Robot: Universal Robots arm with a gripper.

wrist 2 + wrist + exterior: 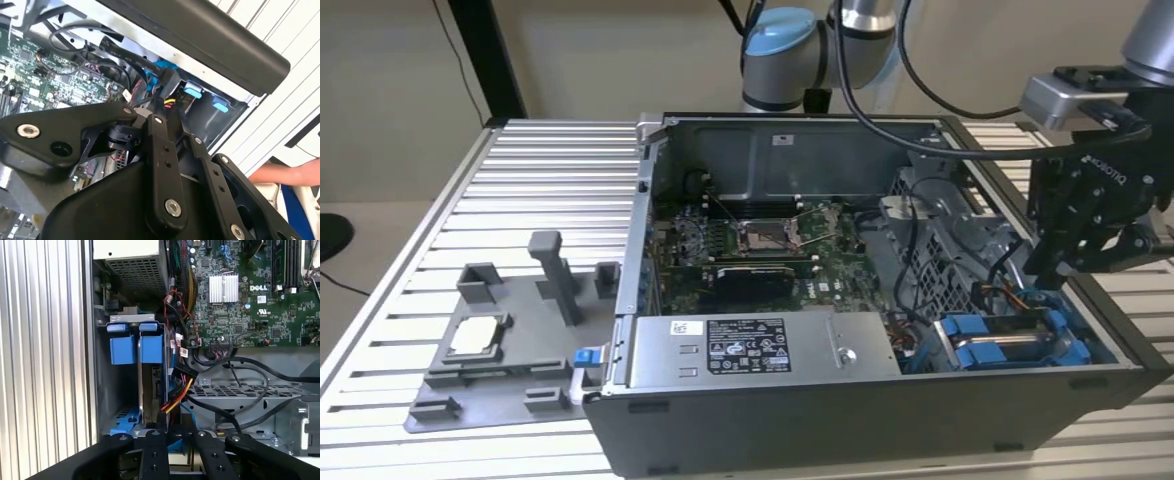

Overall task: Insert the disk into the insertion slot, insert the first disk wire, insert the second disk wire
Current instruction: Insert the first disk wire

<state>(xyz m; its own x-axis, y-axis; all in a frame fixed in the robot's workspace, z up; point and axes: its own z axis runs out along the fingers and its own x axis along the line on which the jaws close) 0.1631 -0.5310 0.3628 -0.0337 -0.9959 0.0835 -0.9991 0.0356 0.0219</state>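
Robot lab: slatted aluminium workbench [547, 170]

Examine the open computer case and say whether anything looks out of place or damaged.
Nothing looks spilled or broken. One oddity: a person's arm shows just outside the computer case while the claw hangs at the insertion slot. Coloured wires crowd in a loose bundle beside that slot.

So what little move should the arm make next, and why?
Probably ease the gripper back, away from the disk, opening its fingers: the disk already sits in the insertion slot, and the plug is right beside its edge.
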